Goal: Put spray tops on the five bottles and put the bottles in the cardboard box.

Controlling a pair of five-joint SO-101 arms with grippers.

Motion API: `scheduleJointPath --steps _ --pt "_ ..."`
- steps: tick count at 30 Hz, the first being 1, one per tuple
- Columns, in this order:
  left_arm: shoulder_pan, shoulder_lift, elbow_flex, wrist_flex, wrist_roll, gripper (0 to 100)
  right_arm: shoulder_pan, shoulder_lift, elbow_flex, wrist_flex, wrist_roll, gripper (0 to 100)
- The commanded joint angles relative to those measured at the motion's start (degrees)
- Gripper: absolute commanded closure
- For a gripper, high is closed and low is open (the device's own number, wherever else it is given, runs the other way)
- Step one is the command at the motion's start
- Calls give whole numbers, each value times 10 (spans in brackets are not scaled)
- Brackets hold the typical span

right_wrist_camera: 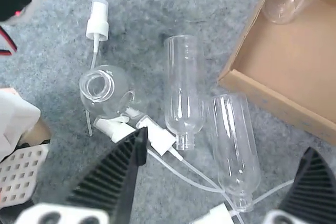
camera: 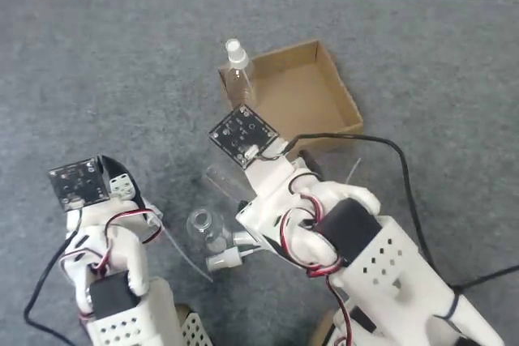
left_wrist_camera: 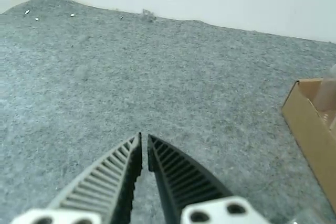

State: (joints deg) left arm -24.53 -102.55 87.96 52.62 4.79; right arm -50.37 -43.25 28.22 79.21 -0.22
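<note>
A clear plastic bottle with a white spray top (camera: 238, 74) stands in the far left corner of the brown cardboard box (camera: 296, 103). Two open clear bottles (right_wrist_camera: 182, 90) lie just near of the box, under your right claw (right_wrist_camera: 224, 145), which is wide open and empty. Your left claw (left_wrist_camera: 144, 140) is almost closed and holds nothing.

Bright, even diffuse light, v faint shadows

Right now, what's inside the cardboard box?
One clear bottle with a spray top stands in a corner of the cardboard box. The floor looks bare otherwise; the right arm covers a bit of its near edge.
</note>
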Motion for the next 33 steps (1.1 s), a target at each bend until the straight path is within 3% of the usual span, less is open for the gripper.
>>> scheduleJointPath --steps 1,19,23,33 --pt "-1 -9 -23 -18 -1 984 -11 -31 20 -36 11 614" --pt "-1 -9 -20 -35 -1 984 -153 -43 62 6 64 612" --pt "-1 -9 -20 -35 -1 984 -189 -43 110 -39 87 613" --pt "-1 -9 -19 -35 -1 984 -191 -43 204 -175 108 614"
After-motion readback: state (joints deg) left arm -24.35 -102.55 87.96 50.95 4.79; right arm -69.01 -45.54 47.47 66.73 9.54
